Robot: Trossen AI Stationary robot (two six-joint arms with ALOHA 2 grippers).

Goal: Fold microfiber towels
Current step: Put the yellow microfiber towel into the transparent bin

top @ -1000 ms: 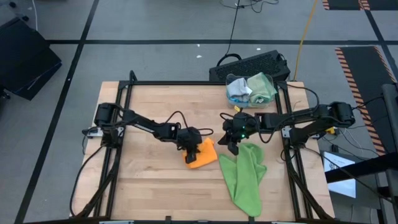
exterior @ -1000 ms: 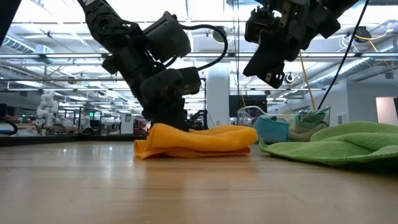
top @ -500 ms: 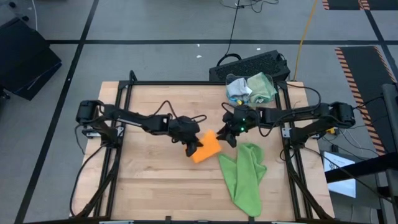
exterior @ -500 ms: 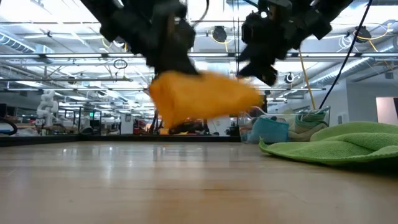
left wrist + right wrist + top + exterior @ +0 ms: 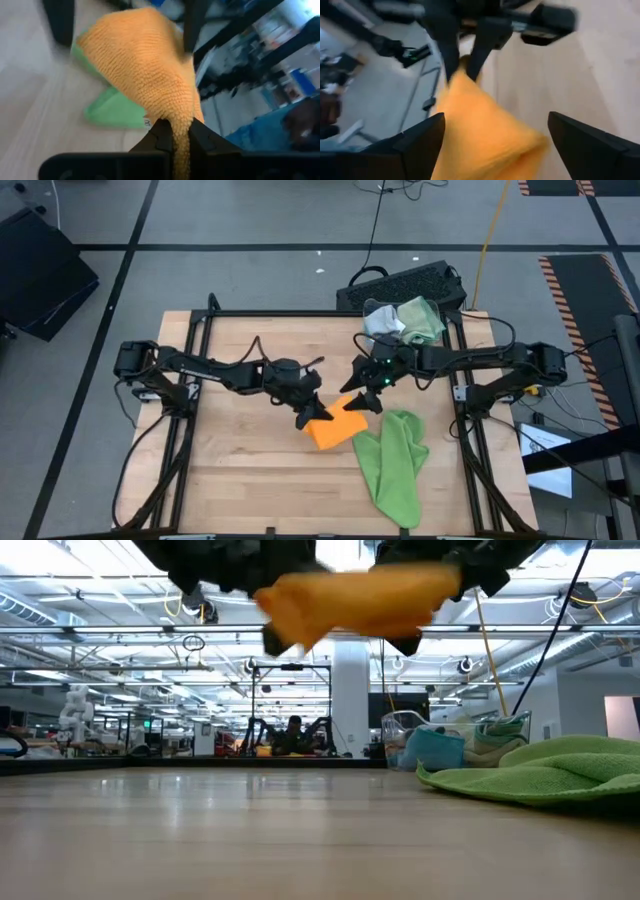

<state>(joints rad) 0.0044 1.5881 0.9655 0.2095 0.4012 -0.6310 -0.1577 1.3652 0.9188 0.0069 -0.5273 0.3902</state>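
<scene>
Surrounding the work area: one green towel (image 5: 393,463) lies crumpled on the table (image 5: 240,480) at the right, and a clear bin (image 5: 405,320) of further cloths stands at the far edge. One orange towel (image 5: 337,423) hangs in the air between both arms. The left gripper (image 5: 306,414) is clamped on its corner. The right gripper (image 5: 362,394) has its fingers spread wide at the opposite edge, gripping nothing.
</scene>
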